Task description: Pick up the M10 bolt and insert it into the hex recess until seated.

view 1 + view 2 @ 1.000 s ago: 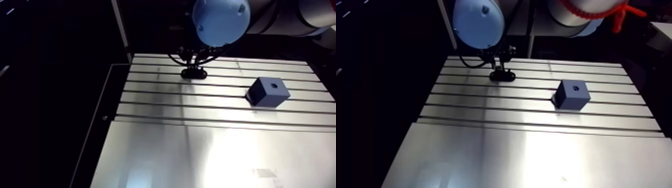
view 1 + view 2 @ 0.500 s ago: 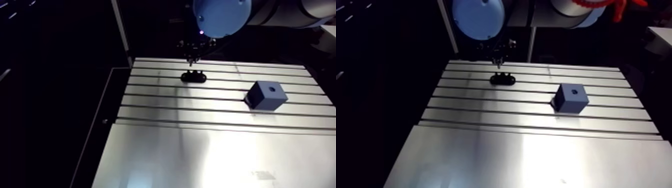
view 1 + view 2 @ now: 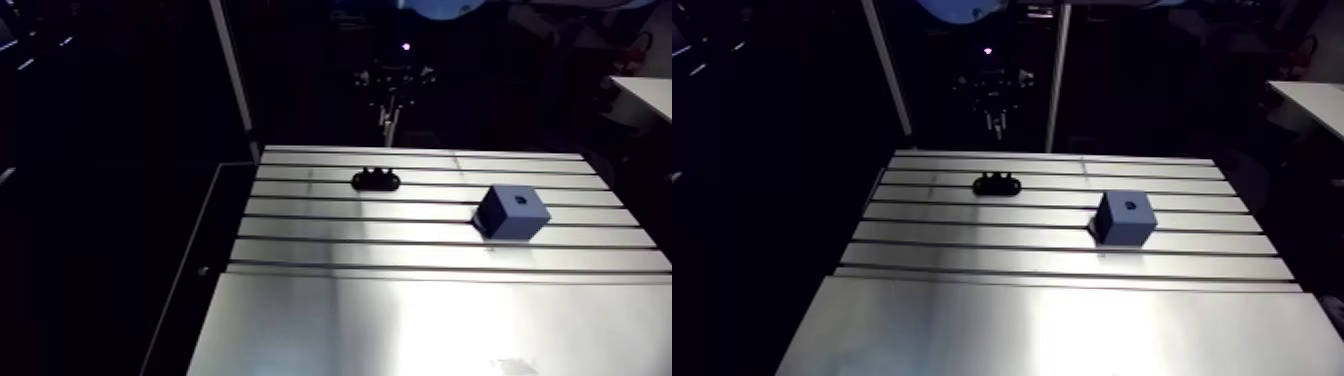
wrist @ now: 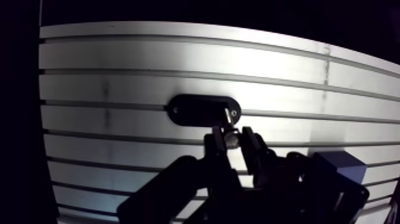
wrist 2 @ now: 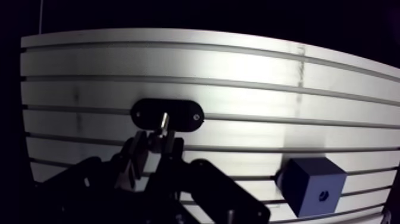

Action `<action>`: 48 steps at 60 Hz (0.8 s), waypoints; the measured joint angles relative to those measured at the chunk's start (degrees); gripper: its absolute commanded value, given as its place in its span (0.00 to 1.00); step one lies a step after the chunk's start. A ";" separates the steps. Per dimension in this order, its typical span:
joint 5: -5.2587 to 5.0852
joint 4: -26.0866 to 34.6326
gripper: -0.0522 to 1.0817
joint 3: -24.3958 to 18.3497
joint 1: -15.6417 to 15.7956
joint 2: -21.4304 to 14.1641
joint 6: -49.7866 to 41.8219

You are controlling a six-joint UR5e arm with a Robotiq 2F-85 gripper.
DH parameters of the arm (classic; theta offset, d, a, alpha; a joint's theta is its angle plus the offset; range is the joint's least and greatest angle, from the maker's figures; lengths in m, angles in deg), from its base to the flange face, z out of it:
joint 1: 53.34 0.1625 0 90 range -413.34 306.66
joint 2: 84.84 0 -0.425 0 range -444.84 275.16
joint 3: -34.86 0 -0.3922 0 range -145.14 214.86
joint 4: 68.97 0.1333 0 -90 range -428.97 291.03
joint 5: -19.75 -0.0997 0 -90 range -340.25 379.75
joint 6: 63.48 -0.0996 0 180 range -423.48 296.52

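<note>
Silver metal with long slots makes up the table (image 3: pixel 430 320) in the arm view. On it sits a black oval holder (image 3: pixel 376 180) with little bumps on top. Well apart from it stands a blue block (image 3: pixel 512 212) with a small dark hole (image 3: pixel 520 200) in its top face. I am the gripper (image 3: pixel 994 115), and I hang high over the far edge of the table. I look small and dim from here, so this view does not show how my jaws stand.

The wrist view shows me better. My two fingers (image 4: pixel 217 144) are squeezed tight on the M10 bolt (image 4: pixel 230 122). The bolt is shiny, and its end pokes out ahead of my fingertips. It is up in the air with me, not on the table. The black oval holder lies on the table below, just ahead of the bolt's end. The blue block sits off to one side of my fingers, and its hole looks dark.
</note>
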 measured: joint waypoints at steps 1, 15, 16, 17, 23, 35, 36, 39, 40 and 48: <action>0.00 0.69 0.76 -0.26 -0.16 -0.16 0.08; 0.05 10.77 0.76 -3.98 -3.02 -2.53 1.33; 0.05 11.55 0.76 -4.26 -3.24 -2.68 1.48; 0.05 12.23 0.76 -4.51 -3.45 -2.80 1.62; 0.07 16.44 0.76 -6.02 -4.89 -3.52 2.60; 0.16 23.99 0.76 -8.54 -8.10 -4.54 5.15; 0.17 24.50 0.76 -8.70 -8.38 -4.60 5.40; 0.20 25.99 0.76 -9.16 -9.27 -4.81 6.24; 0.21 26.41 0.76 -9.28 -9.55 -4.88 6.50; 0.24 29.36 0.75 -10.05 -11.97 -5.42 8.89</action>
